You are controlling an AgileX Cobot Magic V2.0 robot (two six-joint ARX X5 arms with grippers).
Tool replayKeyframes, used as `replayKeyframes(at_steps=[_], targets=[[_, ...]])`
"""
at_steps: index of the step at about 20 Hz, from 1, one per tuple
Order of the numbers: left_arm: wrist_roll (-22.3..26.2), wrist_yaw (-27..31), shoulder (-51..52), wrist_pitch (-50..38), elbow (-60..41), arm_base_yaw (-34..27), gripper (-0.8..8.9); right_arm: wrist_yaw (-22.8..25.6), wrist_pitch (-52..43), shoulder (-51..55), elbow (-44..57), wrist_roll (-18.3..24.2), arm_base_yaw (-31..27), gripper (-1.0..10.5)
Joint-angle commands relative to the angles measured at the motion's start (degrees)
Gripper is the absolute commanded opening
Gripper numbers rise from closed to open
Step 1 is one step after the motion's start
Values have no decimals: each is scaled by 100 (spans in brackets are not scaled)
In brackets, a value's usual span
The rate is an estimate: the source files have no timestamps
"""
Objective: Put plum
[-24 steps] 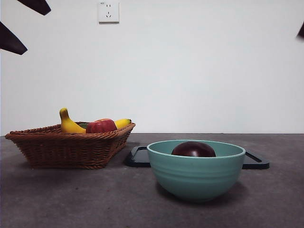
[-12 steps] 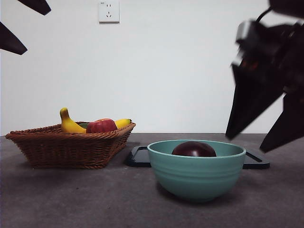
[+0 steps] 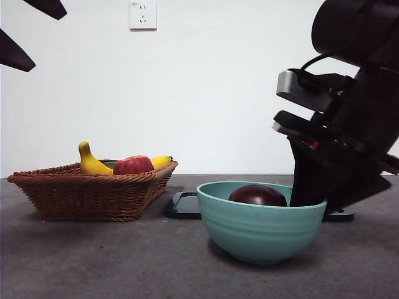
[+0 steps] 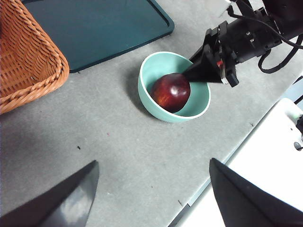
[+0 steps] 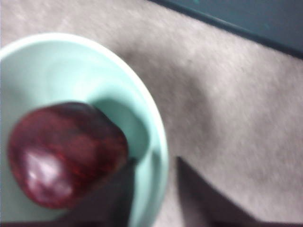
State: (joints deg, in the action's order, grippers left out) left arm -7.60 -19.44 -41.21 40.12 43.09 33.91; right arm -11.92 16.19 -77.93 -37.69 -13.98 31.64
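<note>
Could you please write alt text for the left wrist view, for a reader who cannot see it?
A dark red plum lies in a mint green bowl on a grey table, with the right gripper reaching in from the far side, its tip beside the plum. A wicker basket and a dark tray lie beyond, and the left gripper's open fingers frame the view.

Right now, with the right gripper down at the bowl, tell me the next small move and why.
Probably close the right gripper on the rim of the teal bowl. In the right wrist view the open jaws appear to straddle the bowl's rim, one inside beside the plum and one outside, so closing here would likely pinch the wall, not the fruit. The left gripper waits high above the table.
</note>
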Motion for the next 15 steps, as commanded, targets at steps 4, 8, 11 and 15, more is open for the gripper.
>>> replayKeyframes(at_steps=[4,8,11,15], targets=[[-11,-11,-33,-103,57,24,374,-2,-101,-63,-192,-212,52,8],[4,-11,-33,-109,57,24,374,48,319,-63,-782,-256,35,8],[4,-11,-33,-111,57,24,374,284,575,-136,-1373,-249,-168,8],[79,-11,-33,-109,57,24,374,295,935,-756,-2341,-31,-625,8]])
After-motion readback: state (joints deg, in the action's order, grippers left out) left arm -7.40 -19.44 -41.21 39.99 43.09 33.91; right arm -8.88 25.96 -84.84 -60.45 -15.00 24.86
